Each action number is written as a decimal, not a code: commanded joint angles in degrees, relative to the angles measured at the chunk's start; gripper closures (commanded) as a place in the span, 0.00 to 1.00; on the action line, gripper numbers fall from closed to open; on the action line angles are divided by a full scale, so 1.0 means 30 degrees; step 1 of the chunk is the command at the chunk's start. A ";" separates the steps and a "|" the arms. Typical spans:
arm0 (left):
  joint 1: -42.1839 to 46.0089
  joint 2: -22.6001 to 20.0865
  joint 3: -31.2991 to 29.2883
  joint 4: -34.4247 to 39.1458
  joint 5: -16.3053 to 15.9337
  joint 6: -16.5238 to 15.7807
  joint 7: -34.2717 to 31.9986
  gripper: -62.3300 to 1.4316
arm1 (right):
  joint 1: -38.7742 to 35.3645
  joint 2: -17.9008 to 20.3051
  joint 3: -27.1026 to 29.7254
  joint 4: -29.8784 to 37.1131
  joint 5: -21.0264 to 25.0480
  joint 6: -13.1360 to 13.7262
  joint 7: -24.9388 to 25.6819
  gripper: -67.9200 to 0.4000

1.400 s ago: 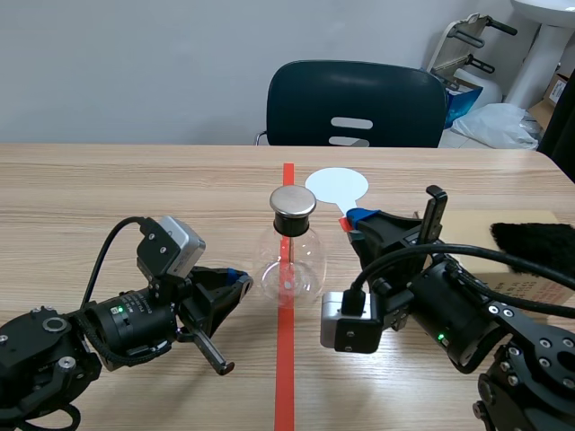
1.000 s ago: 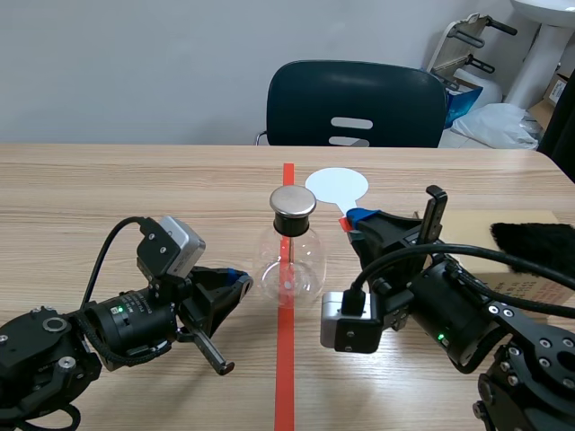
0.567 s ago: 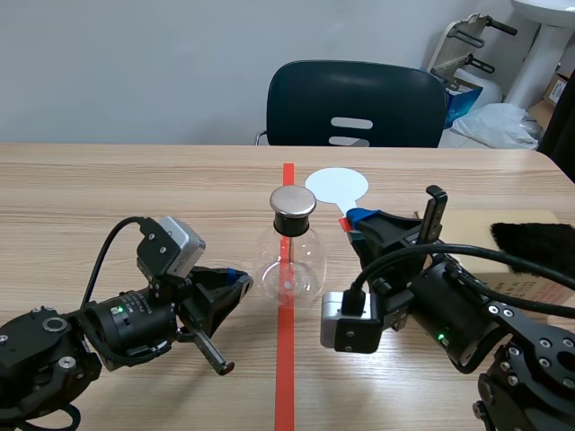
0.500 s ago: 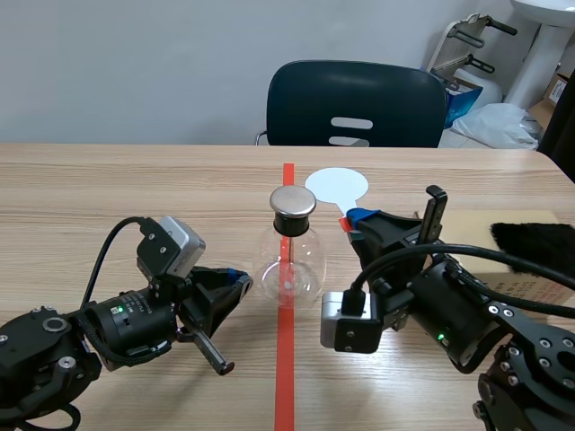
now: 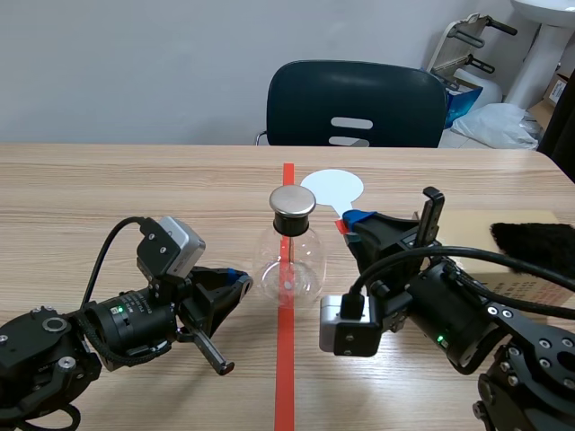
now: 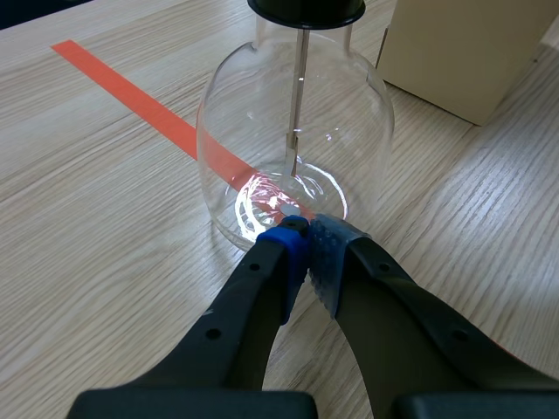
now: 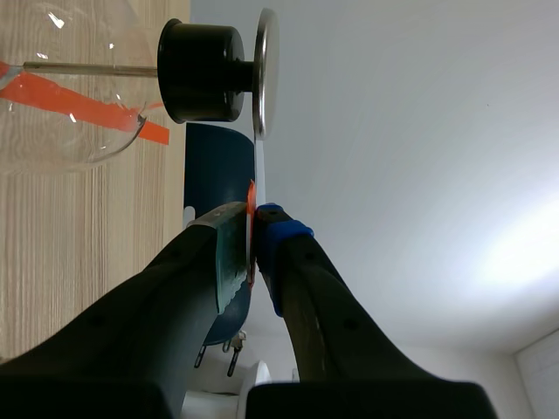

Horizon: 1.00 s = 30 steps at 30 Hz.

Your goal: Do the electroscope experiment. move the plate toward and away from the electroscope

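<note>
Cardboard box (image 6: 463, 52) beside electroscope (image 5: 289, 247); chair (image 5: 359, 99) behind plate (image 5: 332, 186)

You're in what looks like a plain lab or test room. A glass electroscope (image 5: 290, 251) stands on a wood-grain table (image 5: 108, 189) marked with orange-red tape, before a bare grey wall (image 5: 135, 63). One dark blue chair (image 5: 359, 103) sits behind it, with a cardboard box (image 5: 555, 94) and a plastic bag (image 5: 499, 124) stored in the corner.
</note>
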 commanded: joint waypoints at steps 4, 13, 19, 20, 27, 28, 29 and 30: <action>-0.0007 0.0095 -0.0022 0.0546 -0.0124 -0.0007 -0.0364 0.92 | 0.0328 0.0044 0.0095 0.0146 0.0175 -0.0284 0.0160 0.98; -0.0007 0.0095 -0.0022 0.0546 -0.0124 -0.0007 -0.0364 0.92 | 0.0328 0.0044 0.0095 0.0146 0.0175 -0.0284 0.0233 0.98; -0.0007 0.0095 -0.0022 0.0546 -0.0124 -0.0007 -0.0364 0.92 | 0.0328 0.0044 0.0095 0.0146 0.0175 -0.0284 0.0233 0.98; -0.0007 0.0095 -0.0022 0.0546 -0.0124 -0.0007 -0.0364 0.92 | 0.0328 0.0044 0.0095 0.0146 0.0175 -0.0284 0.0233 0.98; -0.0007 0.0095 -0.0022 0.0546 -0.0124 -0.0007 -0.0364 0.92 | 0.0328 0.0044 0.0095 0.0146 0.0175 -0.0284 0.0226 0.98; -0.0007 0.0095 -0.0022 0.0546 -0.0124 -0.0007 -0.0364 0.92 | 0.0328 0.0044 0.0095 0.0146 0.0175 -0.0284 0.0219 0.98; -0.0007 0.0095 -0.0022 0.0546 -0.0124 -0.0007 -0.0364 0.92 | 0.0328 0.0044 0.0095 0.0146 0.0175 -0.0284 0.0219 0.98; -0.0007 0.0095 -0.0022 0.0546 -0.0124 -0.0007 -0.0364 0.92 | 0.0328 0.0044 0.0095 0.0146 0.0175 -0.0284 0.0211 0.98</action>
